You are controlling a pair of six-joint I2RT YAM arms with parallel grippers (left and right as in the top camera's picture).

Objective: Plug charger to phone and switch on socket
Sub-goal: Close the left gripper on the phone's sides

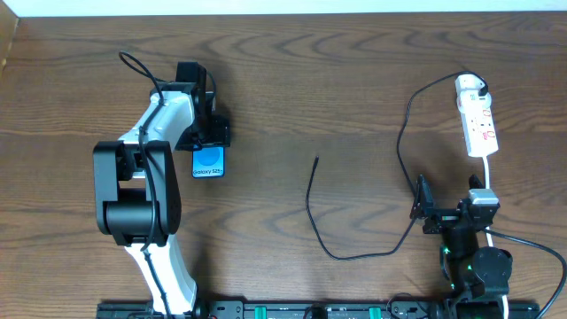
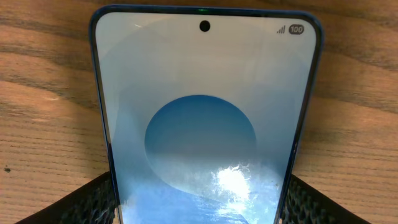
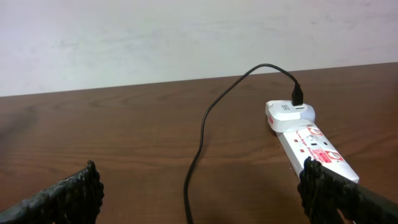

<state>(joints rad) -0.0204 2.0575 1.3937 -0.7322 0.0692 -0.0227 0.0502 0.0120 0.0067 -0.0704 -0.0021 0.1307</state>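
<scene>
The phone (image 1: 209,163) has a blue screen with a white "Galaxy S25+" band and sits left of centre. It fills the left wrist view (image 2: 202,93). My left gripper (image 1: 205,133) (image 2: 202,208) is closing on its two long edges. The charger cable (image 1: 316,162) lies with its free tip mid-table, loops toward the front, then runs up to a white plug in the socket (image 1: 479,120). My right gripper (image 1: 436,211) (image 3: 202,199) is open and empty, well above the table. It points level, with the socket (image 3: 317,146) by its right finger.
A white cord (image 1: 488,168) runs from the socket toward the right arm's base. The white plug (image 3: 289,113) sits at the socket's far end. A pale wall edges the table's far side. Bare wood lies between the phone and the cable tip.
</scene>
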